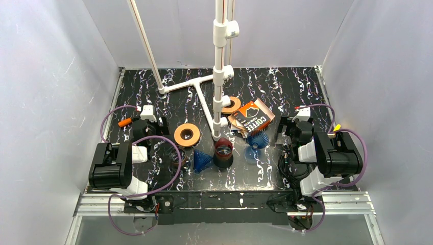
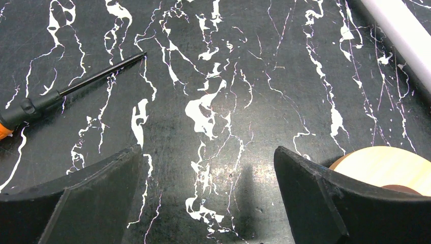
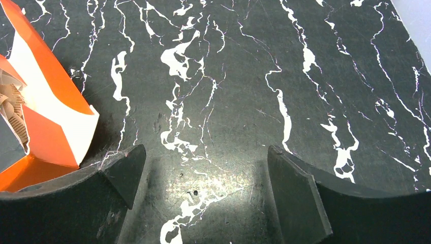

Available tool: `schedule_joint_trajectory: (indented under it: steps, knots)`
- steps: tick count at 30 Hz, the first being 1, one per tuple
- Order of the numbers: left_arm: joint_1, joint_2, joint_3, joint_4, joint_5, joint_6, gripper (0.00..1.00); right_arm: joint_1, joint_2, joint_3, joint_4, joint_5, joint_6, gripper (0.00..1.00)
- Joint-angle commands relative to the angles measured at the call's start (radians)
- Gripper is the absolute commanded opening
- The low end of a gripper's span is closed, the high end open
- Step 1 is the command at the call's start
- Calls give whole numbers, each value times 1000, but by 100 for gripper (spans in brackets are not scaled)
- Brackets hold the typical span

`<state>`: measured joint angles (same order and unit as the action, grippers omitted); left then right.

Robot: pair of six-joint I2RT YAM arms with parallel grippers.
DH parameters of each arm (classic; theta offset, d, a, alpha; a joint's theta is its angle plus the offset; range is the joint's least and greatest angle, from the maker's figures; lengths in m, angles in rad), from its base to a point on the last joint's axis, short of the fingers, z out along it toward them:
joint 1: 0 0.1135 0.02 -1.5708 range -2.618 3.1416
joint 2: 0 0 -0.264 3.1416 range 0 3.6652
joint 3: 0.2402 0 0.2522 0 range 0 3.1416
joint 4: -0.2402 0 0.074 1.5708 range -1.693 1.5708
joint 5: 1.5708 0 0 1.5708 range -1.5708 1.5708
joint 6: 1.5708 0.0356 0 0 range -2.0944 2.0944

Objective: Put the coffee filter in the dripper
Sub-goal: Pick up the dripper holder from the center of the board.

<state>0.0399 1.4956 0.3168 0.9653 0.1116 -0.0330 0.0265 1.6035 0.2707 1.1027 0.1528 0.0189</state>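
Orange-and-black cardboard filter box (image 1: 251, 118), open, with tan paper coffee filters (image 3: 15, 109) inside; blue ribbed plastic dripper (image 1: 258, 139) just beside it at 6 o'clock. Left gripper (image 2: 207, 152) at the 9 o'clock side and right gripper (image 3: 206, 150) at the 3 o'clock side of the black marbled table (image 1: 286, 87). Both have jaws apart and hold nothing.

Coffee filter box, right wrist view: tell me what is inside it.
Through the open end of the coffee filter box, crinkled edges of tan paper filters show. Its orange and white flaps cover the rest, so how many are inside cannot be told.

High rear overview — wrist views close above table (image 1: 286, 87)
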Motion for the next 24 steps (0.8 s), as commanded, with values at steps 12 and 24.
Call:
schedule_joint_trajectory:
  steps: [12,24]
  knots:
    - [-2,-11,-11,29,-12,13,99,0,0,7,52,-17,-17,98]
    - [0,-409,-19,-260,-363,-178,99,0,-54,69,-75,65,0,98]
